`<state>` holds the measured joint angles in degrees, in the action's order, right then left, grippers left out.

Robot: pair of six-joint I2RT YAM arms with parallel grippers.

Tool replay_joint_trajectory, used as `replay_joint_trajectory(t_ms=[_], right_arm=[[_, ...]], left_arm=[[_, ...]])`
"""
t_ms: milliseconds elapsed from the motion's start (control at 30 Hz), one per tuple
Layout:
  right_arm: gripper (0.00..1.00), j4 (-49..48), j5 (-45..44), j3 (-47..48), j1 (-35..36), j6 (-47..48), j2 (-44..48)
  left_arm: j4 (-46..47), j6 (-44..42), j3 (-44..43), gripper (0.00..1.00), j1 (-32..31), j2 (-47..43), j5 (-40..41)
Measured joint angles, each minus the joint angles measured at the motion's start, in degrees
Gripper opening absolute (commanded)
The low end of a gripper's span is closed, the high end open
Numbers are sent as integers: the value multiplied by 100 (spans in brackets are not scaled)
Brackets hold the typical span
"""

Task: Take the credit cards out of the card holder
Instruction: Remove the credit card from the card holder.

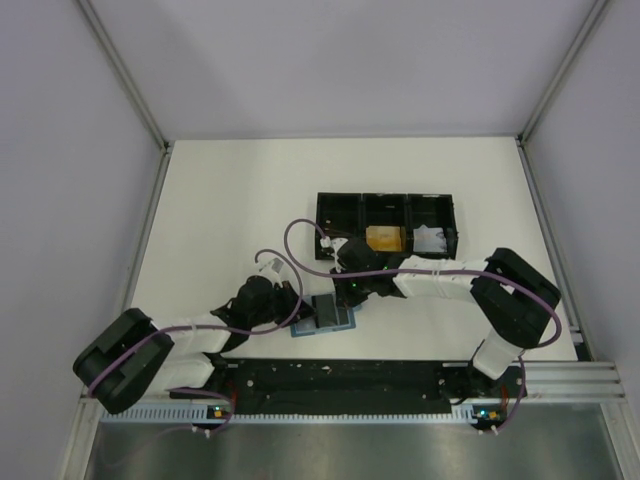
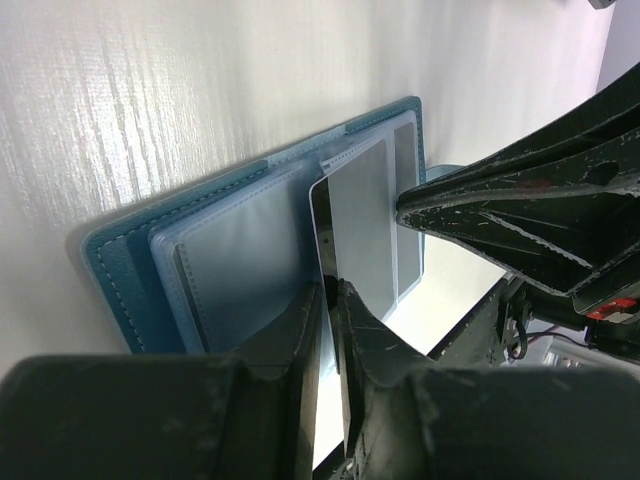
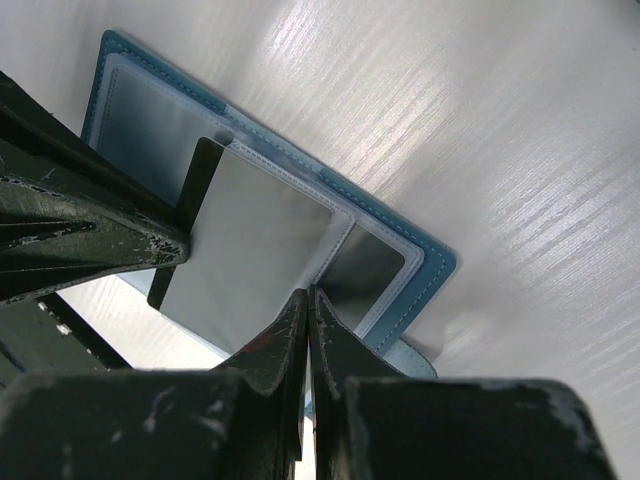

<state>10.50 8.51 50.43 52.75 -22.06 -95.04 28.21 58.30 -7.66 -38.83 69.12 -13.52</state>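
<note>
Item 1. The card holder (image 1: pixel 322 316): teal, two leaves, lying open and flat on the tabletop (image 1: pixel 220 200). It sits close to the near edge, about midway between the left and right edges. Its pale blue slotted inner faces are turned up.

Item 2. The black card (image 3: pixel 250 260): part of it is in a slot of the card holder and part is drawn out past the slot's stitched lip. Its glossy face reflects grey, and one dark edge is raised off the leaf.

Item 3. My left gripper (image 2: pixel 330 290): low over the card holder from its left side. The fingers stand a thin slit apart, and the black card's raised edge runs into that slit. I cannot tell whether they pinch it or only stand beside it.

Item 4. My right gripper (image 3: pixel 307 297): fingers pressed together with nothing between them. The tip is down on the card holder's inner face, beside the black card.

Item 5. The black tray (image 1: pixel 385 196): long, with three compartments. It lies farther from the near edge than the card holder, toward the right edge, and well apart from the holder.

Item 6. The orange-gold card (image 1: pixel 384 238): flat in the tray's middle compartment.

Item 7. White wad of paper (image 1: pixel 430 240): in the tray's right compartment.
</note>
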Motion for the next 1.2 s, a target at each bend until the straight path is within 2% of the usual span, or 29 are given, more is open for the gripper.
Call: replay_joint_trajectory(t_ms=[633,700,833,1200], right_arm=[[0,44,4,31,-2,76,-7],[0,42,9,31,-2,90,-7],[0,42,9,31,-2,96,-7],[0,323,-116,24,-4,111,138]], left_arm=[[142,-76,7,16,162,133,-422],[225,-55,7,14,162,229,-511],[378,15,9,0,164,382,-625],[479,50,28,0,166,409,-671]])
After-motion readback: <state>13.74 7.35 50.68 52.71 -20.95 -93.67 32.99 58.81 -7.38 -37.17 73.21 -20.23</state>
